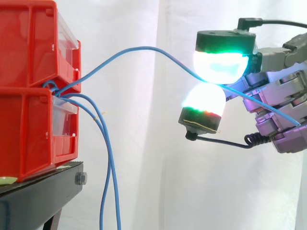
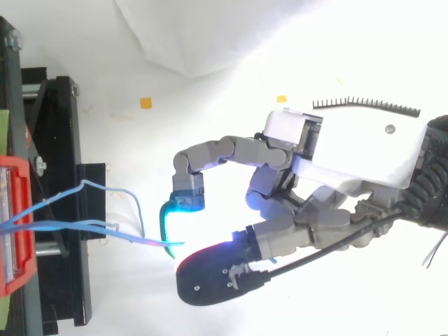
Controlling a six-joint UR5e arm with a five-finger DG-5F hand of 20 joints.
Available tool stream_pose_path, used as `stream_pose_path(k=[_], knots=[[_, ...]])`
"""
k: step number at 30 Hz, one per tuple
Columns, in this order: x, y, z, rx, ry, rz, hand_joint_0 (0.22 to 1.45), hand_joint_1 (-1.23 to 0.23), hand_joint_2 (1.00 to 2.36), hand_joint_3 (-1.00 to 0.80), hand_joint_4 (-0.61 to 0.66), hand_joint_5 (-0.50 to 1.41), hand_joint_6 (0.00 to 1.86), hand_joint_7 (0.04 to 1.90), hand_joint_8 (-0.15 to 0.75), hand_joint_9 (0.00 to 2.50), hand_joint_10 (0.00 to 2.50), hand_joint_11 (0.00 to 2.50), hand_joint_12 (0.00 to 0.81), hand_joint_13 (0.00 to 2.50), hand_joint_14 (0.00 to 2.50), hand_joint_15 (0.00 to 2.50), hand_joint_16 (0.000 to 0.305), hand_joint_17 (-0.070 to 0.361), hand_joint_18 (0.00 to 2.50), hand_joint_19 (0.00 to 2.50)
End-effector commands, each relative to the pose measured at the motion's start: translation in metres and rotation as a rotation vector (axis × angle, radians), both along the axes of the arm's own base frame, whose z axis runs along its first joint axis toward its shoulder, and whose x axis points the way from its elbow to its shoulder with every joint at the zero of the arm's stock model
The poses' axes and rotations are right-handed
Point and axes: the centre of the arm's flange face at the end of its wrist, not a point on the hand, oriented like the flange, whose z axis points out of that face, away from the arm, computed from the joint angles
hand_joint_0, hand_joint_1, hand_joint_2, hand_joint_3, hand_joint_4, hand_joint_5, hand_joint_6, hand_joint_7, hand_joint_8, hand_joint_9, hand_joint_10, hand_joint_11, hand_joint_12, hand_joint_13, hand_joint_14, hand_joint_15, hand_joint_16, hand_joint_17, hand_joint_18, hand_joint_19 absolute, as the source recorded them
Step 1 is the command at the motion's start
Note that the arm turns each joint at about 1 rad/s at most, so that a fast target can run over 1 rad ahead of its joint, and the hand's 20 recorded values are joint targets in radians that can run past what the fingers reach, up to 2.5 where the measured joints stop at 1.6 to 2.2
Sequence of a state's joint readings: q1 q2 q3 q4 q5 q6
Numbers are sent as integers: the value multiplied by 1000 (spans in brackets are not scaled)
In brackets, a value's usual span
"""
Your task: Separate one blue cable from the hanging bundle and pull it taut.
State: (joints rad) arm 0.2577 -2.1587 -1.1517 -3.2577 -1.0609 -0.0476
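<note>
Where the red bins [image 1: 29,91] sit stacked on the black stand [image 1: 43,191] at the left, we see a bunch of blue cables [image 1: 110,158] coming out between them and hanging down before the white curtain [image 1: 158,187]. One blue cable [image 1: 139,48] arches off to the right, apart from the rest. The hand [image 2: 364,150] reaches in from the right, and its fingers [image 1: 220,64] pinch that cable between two glowing pads. The cable's loose end trails on across the hand.
</note>
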Motion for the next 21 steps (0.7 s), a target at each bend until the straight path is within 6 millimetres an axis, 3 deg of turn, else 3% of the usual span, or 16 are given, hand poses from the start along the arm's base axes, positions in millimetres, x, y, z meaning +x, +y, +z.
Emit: stream_pose_path(k=[1,21], knots=[[0,0,0,1,-4,-1,769,-678,1021,-273,15,131,509,1436,-68,1905,2500,1499,105,1354,2500,1284,50,113,1628,1035],[1,1,-1,0,-3,1,768,-678,1021,-274,5,131,511,1438,-68,1904,2500,1497,97,1350,2500,1306,49,111,1638,1082]])
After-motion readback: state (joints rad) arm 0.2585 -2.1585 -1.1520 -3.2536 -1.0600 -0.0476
